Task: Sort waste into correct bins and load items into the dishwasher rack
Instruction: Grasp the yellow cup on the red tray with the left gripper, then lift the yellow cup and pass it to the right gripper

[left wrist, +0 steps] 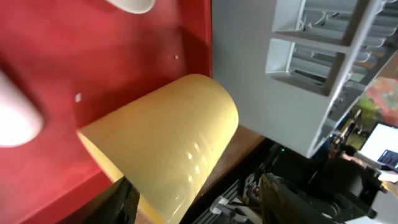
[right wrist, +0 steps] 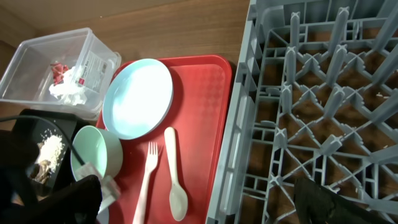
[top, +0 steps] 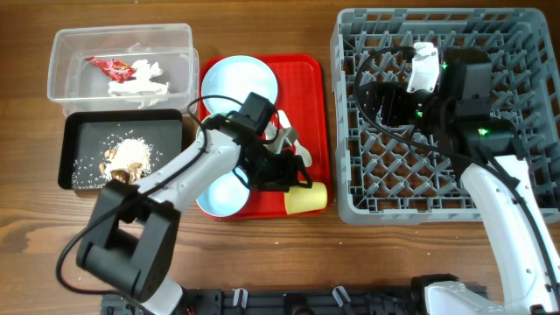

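While its arm (top: pixel 188 171) leans rightward, the left gripper (top: pixel 293 178) faces the cup (top: pixel 306 198)

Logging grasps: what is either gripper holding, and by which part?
Right gripper holds nothing. Left gripper is at the yellow cup on the red tray; whether it grips cannot be told.

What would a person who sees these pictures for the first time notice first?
The big grey rack fills the right side of the overhead view. Beside it, the bright red tray holds a light blue plate at its far end and a yellow cup lying on its side at the near right corner.
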Controlling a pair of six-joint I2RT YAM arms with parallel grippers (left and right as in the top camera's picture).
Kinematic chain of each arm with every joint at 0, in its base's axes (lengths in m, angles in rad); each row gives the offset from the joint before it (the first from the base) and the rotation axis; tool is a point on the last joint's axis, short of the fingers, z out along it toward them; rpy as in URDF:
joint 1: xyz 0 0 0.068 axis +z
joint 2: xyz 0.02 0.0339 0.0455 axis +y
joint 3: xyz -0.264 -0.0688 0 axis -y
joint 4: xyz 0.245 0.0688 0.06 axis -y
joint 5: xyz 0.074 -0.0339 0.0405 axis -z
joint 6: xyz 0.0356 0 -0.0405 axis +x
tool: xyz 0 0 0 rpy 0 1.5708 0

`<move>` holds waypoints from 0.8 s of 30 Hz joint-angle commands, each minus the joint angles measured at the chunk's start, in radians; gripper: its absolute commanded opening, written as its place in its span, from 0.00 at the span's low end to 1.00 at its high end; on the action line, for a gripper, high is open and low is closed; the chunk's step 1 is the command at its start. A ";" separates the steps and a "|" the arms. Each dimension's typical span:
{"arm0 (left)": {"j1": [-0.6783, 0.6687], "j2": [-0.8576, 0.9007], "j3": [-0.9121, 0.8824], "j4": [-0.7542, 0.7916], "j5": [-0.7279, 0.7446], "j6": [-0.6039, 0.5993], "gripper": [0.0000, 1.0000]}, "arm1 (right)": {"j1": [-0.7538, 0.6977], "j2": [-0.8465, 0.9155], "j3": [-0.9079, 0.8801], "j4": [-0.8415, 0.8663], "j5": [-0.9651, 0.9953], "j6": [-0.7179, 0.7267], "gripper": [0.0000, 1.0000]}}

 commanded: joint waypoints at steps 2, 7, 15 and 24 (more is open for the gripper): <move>-0.042 0.066 -0.006 0.099 0.041 -0.066 0.49 | 0.000 0.035 0.019 -0.007 -0.001 0.014 1.00; -0.054 0.066 -0.006 0.152 0.037 -0.066 0.04 | 0.000 0.058 0.019 -0.019 -0.002 0.014 1.00; 0.142 0.058 0.064 0.198 0.554 -0.065 0.04 | 0.000 0.060 0.019 0.023 -0.261 0.045 1.00; 0.369 0.043 0.084 0.770 0.840 -0.473 0.04 | 0.001 0.087 0.018 0.060 -0.634 -0.046 0.96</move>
